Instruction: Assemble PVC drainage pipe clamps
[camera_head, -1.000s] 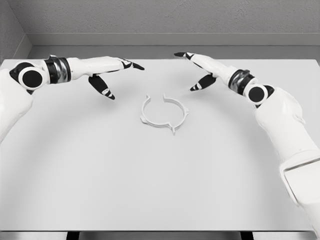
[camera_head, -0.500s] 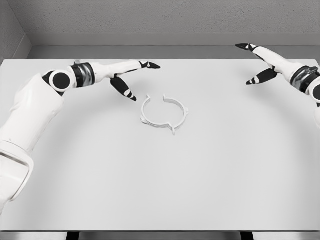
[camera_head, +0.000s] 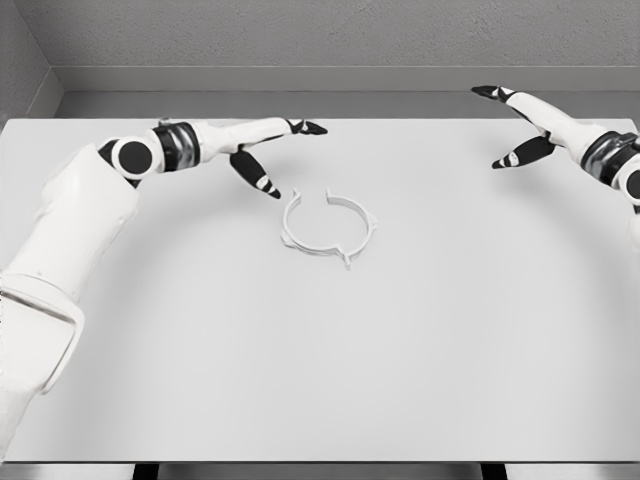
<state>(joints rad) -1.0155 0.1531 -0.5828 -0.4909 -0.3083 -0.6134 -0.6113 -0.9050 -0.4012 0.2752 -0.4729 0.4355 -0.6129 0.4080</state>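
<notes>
Head view, the only one. White table (camera_head: 320, 380) filling most of the frame, grey wall behind at twelve o'clock.

Near the middle, slightly toward twelve o'clock: white pipe clamp (camera_head: 329, 226), lying flat on the table, a ring with a gap in its far side at twelve o'clock and small lugs sticking out at about three and five o'clock. Untouched by either hand.

At ten o'clock from the clamp: left hand (camera_head: 268, 148), reached in from the left edge on a white arm bent at the elbow. Fingers (camera_head: 305, 127) stretched out straight toward three o'clock, black-tipped, held above the table beyond the clamp's far rim. Thumb (camera_head: 258, 174) angled down toward five o'clock, its tip just beside the clamp's upper-left rim; contact or a narrow gap, cannot tell. Wide spread between thumb and fingers, nothing held.

At two o'clock from the clamp, well apart from it, near the right edge: right hand (camera_head: 525, 125). Fingers extended toward ten o'clock, ending in a black tip at the table's far edge. Thumb pointing toward eight o'clock, splayed away from the fingers. Spread wide, nothing grasped, nothing touched.
</notes>
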